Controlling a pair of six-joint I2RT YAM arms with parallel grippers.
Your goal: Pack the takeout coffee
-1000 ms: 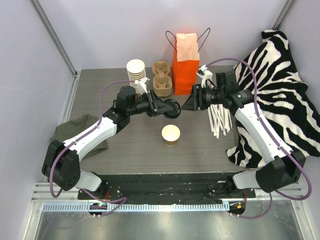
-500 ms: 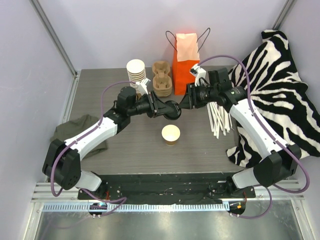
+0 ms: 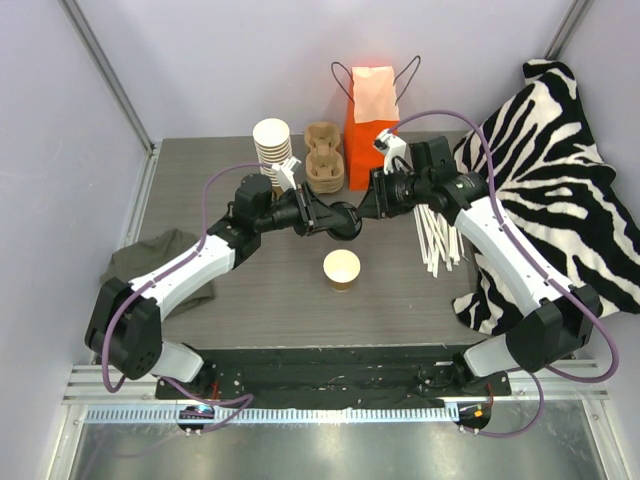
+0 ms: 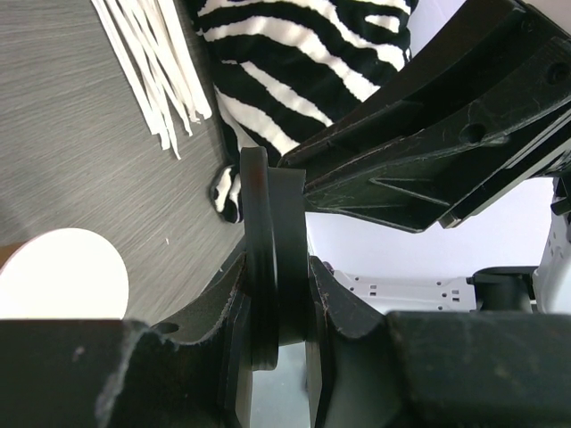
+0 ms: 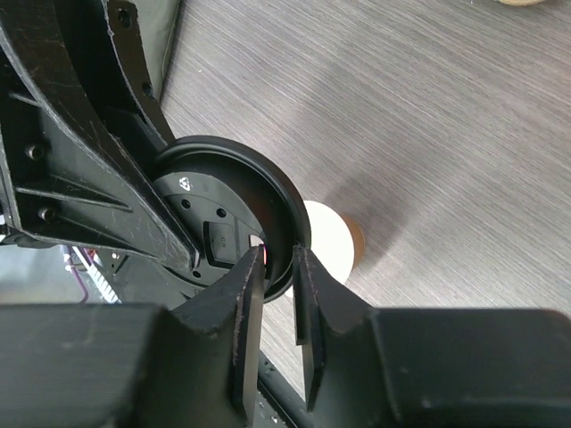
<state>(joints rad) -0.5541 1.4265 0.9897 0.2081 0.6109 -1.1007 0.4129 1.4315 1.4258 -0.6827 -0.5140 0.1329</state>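
No lidded cup shows. One small brown paper cup (image 3: pixel 341 268) stands open and lidless at the table's middle; it also shows in the left wrist view (image 4: pixel 62 272) and in the right wrist view (image 5: pixel 332 239). My left gripper (image 3: pixel 328 215) is shut on a round black lid (image 3: pixel 346 218), held on edge above the table behind the cup. In the left wrist view the lid (image 4: pixel 272 259) sits between the fingers. My right gripper (image 3: pixel 363 211) meets it from the right. In the right wrist view its two fingertips pinch the lid's (image 5: pixel 223 201) rim, one on each side.
An orange paper bag (image 3: pixel 370 130) stands open at the back. Left of it are a cardboard cup carrier (image 3: pixel 324 158) and a stack of lidless cups (image 3: pixel 272 140). White sticks (image 3: pixel 437 240) lie at the right beside a zebra cloth (image 3: pixel 560 180). A grey-green cloth (image 3: pixel 150 255) lies at the left.
My right gripper has moved left from beside the orange bag up to the lid in my left gripper, and its fingers now sit on the rim. The left arm and the cup have not moved.
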